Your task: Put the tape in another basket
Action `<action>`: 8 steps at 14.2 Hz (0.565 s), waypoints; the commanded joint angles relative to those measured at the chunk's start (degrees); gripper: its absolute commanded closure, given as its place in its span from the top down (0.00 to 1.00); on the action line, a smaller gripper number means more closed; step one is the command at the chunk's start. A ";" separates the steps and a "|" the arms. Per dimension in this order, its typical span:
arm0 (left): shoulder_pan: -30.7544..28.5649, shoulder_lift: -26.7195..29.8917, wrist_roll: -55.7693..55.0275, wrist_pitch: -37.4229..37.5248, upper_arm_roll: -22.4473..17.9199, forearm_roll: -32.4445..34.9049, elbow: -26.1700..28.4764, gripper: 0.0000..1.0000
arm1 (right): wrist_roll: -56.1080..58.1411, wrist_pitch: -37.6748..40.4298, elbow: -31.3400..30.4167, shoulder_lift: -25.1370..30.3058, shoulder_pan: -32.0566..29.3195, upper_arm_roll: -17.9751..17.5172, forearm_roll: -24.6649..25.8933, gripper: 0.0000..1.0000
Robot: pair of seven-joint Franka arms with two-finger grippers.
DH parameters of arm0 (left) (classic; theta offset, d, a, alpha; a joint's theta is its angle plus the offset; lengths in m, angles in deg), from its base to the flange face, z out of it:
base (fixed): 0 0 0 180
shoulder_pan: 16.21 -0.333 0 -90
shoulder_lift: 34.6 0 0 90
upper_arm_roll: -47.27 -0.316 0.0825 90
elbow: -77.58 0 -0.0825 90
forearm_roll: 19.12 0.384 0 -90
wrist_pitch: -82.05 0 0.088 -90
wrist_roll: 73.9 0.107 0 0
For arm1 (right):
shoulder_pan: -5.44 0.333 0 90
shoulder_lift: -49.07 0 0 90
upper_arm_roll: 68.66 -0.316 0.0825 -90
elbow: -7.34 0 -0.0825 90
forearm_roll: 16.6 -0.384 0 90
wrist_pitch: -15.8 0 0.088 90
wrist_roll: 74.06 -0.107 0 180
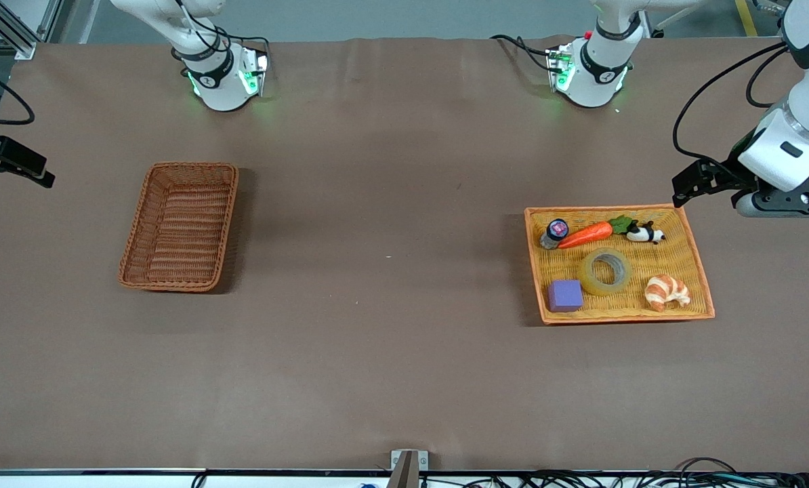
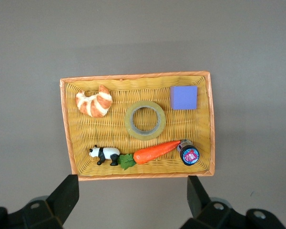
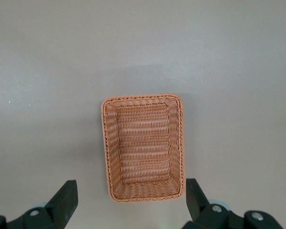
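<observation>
1. The tape [image 1: 606, 271] is lying flat in the orange tray [image 1: 696, 254], toward the left arm's end of the table, sitting between a purple cube [image 1: 565, 295] and a croissant [image 1: 667, 291].
2. A carrot [image 1: 586, 234], panda [image 1: 645, 234] and small jar [image 1: 555, 232] are lying along the tray's farther edge.
3. The basket [image 1: 140, 230] is sitting empty toward the right arm's end.
4. The left gripper [image 2: 133, 200] is hovering wide open above the table just off the tray.
5. The right gripper [image 3: 132, 202] is hovering wide open, holding nothing.
</observation>
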 commanded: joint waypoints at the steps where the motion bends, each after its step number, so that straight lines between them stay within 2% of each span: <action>1: -0.27 0.86 0.77 0.07 -0.07 0.10 0.54 1.00 | 0.11 1.51 -0.81 0.67 -0.02 -0.27 -0.76 1.00; 4: -0.01 -0.72 0.16 0.24 -0.07 0.01 -1.67 1.00 | 0.20 2.49 -0.63 0.85 -0.02 -0.18 -0.85 1.00; 8: -0.18 0.23 0.76 0.24 0.20 -0.26 0.78 1.00 | 0.20 2.05 -0.63 0.85 -0.19 -0.27 -0.85 1.00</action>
